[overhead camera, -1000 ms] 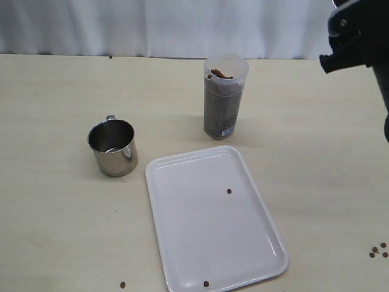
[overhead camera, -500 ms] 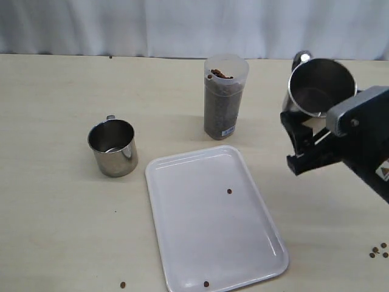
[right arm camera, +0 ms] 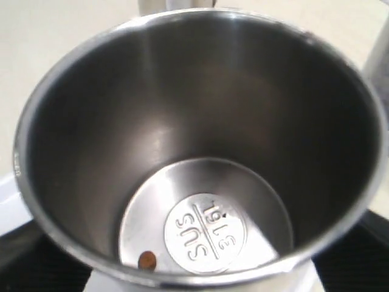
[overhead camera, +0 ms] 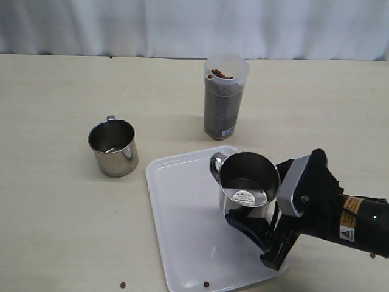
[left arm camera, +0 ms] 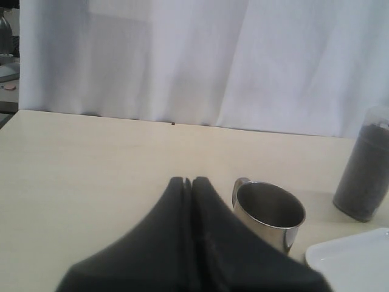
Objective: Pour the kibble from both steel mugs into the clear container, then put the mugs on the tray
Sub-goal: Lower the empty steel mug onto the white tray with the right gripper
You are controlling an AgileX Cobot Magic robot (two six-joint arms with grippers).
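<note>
One steel mug [overhead camera: 246,182] stands upright over the white tray [overhead camera: 182,231], with my right gripper [overhead camera: 246,214] shut on its lower wall. In the right wrist view this mug [right arm camera: 200,146] fills the picture and holds a single kibble pellet [right arm camera: 146,260]. The second steel mug [overhead camera: 112,148] stands on the table left of the tray, looking empty. The clear container [overhead camera: 225,97] behind the tray is nearly full of kibble. My left gripper [left arm camera: 188,181] is shut on nothing, a short way from the second mug [left arm camera: 270,213], and is outside the exterior view.
Stray pellets lie on the table by the tray's front left [overhead camera: 123,284] and on the tray's front rim [overhead camera: 206,283]. A white curtain [overhead camera: 182,24] closes off the far table edge. The right arm's body [overhead camera: 340,219] covers the tray's right front corner.
My right arm has come down from the upper right with the mug and now holds it upright at the tray. The left gripper and the other mug have not moved.
</note>
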